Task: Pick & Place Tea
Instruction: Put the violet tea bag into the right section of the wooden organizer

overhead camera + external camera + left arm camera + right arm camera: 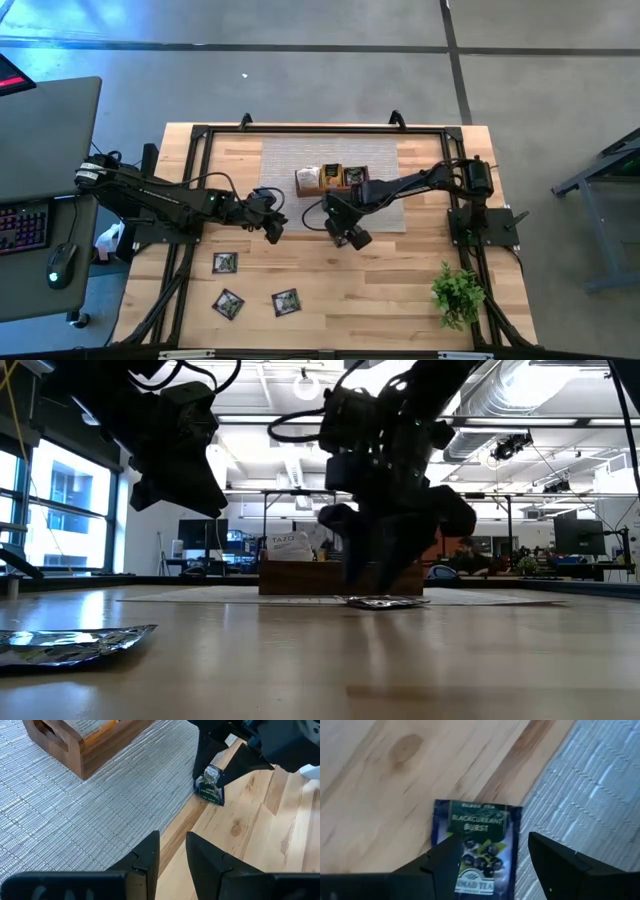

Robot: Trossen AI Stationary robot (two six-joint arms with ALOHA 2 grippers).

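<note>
A dark blue tea sachet lies at the near edge of the grey mat, partly on the bare wood. My right gripper hangs open right over it, one finger at either side; the high view shows this gripper in front of the wooden tray. The tray stands on the mat with several sachets upright inside. To the left, my left gripper hovers open with a narrow gap and nothing in it. Three more sachets lie flat on the near-left wood. My right gripper points down over the dark blue sachet, fingers spread across its width. One finger overlaps the sachet's side edge in the wrist view; whether it touches, I cannot tell. The sachet lies flat on the table.
A small green plant stands at the near right corner. Black frame rails run along the table's left and right sides. Bare wood lies between the three loose sachets and the plant. A crumpled sachet shows close to the low camera.
</note>
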